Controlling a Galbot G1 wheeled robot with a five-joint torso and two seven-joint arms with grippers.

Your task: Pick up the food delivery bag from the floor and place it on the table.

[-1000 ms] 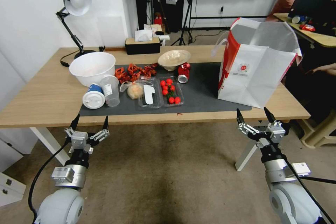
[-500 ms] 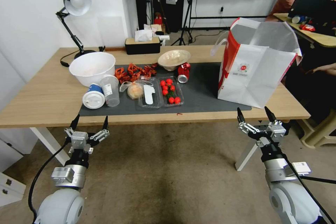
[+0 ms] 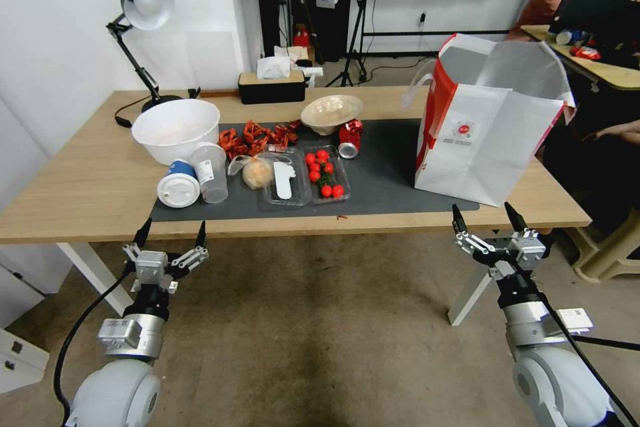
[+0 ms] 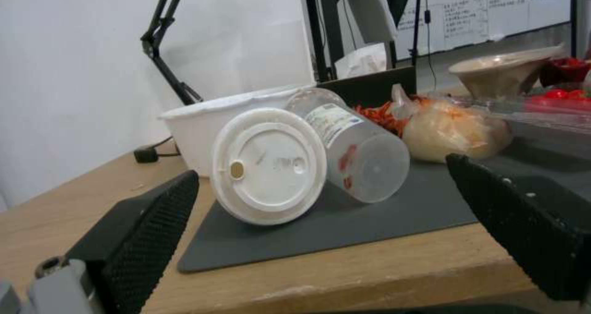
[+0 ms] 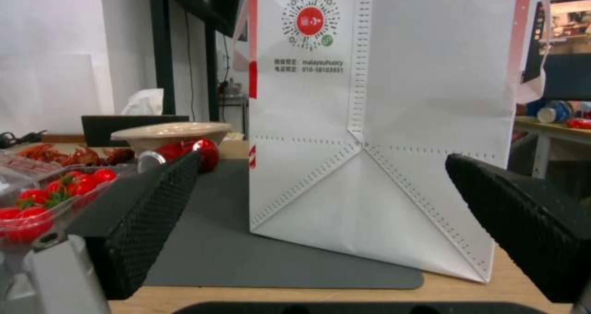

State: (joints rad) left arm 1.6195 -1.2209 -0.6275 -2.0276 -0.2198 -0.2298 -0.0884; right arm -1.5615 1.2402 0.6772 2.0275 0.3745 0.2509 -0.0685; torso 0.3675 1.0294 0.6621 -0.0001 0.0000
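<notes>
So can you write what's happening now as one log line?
bag: food delivery bag upright on table, partly on mat | left hand: open, empty, below table edge | right hand: open, empty, before bag

Bright even indoor light, soft shadows under table; wrist views blurry (head view bends at edges)

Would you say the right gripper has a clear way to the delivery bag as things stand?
Probably yes. The right gripper hangs open just before the table edge, facing the upright delivery bag on the mat; nothing lies between them.
</notes>
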